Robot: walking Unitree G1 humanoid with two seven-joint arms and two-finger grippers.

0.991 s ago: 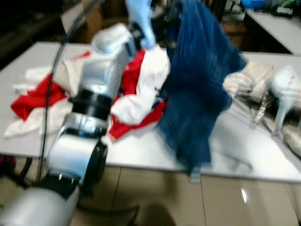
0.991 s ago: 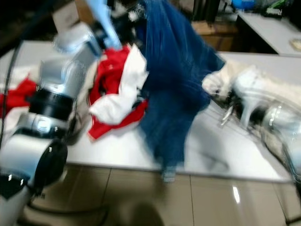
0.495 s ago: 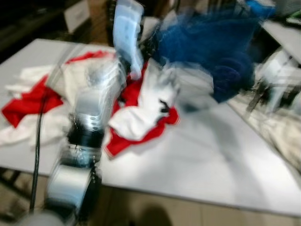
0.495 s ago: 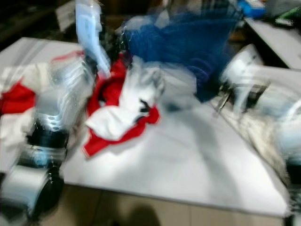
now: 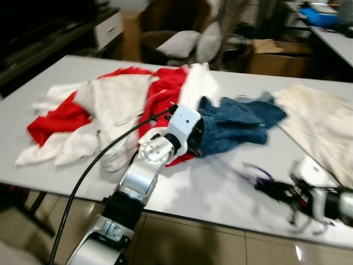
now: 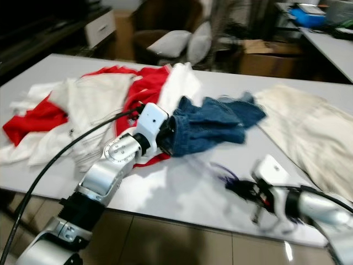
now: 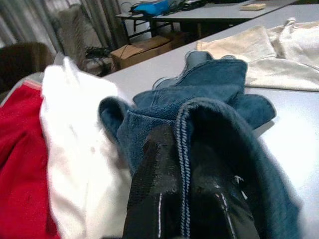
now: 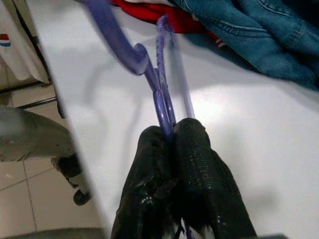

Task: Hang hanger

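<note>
A blue denim garment [image 5: 237,121] lies crumpled on the white table [image 5: 215,190], against a red and white pile. My left gripper [image 7: 182,164] is shut on a fold of its seamed edge, and in the left eye view it is buried in the denim [image 5: 197,138]. A thin purple hanger [image 8: 162,89] lies low over the table near the front edge [image 6: 226,171]. My right gripper [image 8: 172,134] is shut on its thin bars, at the front right of the table [image 5: 271,190].
Red and white garments [image 5: 110,105] cover the table's left half and a cream garment [image 5: 325,121] its far right. A black cable [image 5: 94,165] runs along my left arm. Behind the table stand a chair with cushions [image 5: 193,44] and a cardboard box [image 5: 270,55].
The denim garment, held up in the air earlier, has come down onto the table. My right arm now sits low at the front edge with the hanger. The camera has also shifted.
</note>
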